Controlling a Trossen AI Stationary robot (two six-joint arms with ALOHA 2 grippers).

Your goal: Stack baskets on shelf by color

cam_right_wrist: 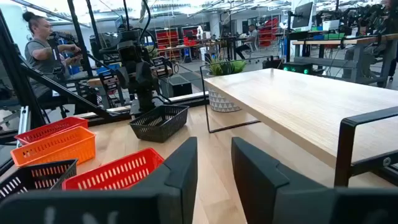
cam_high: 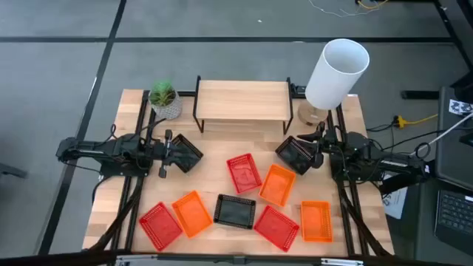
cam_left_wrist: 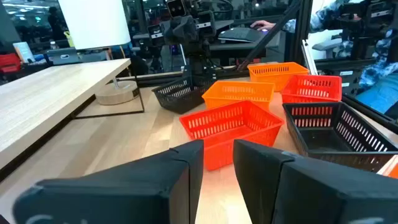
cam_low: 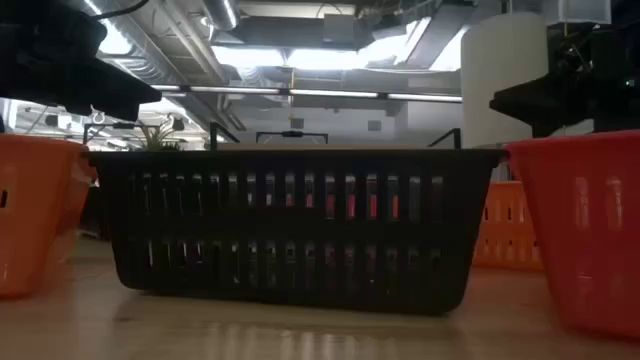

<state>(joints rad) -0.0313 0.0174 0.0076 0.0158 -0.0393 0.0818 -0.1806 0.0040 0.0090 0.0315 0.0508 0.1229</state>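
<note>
The shelf [cam_high: 244, 100] stands at the table's far edge with its plank top bare. Two black baskets sit on the table in front of it, one [cam_high: 186, 154] by my left gripper [cam_high: 170, 151], one [cam_high: 297, 155] by my right gripper [cam_high: 315, 151]. Both grippers hover level, facing each other, each open by a narrow gap [cam_left_wrist: 218, 146] [cam_right_wrist: 214, 142] with nothing between the fingers. Neither wrist view shows the basket nearest its own gripper. Red [cam_high: 243, 174], orange [cam_high: 278, 185] and a third black basket [cam_high: 235, 210] lie toward the near edge with several more.
A potted plant [cam_high: 164, 100] stands left of the shelf, and a lamp with a white shade [cam_high: 338, 70] right of it. Bare table lies between the shelf and the baskets. A person [cam_right_wrist: 40, 43] is in the room beyond the table's left side.
</note>
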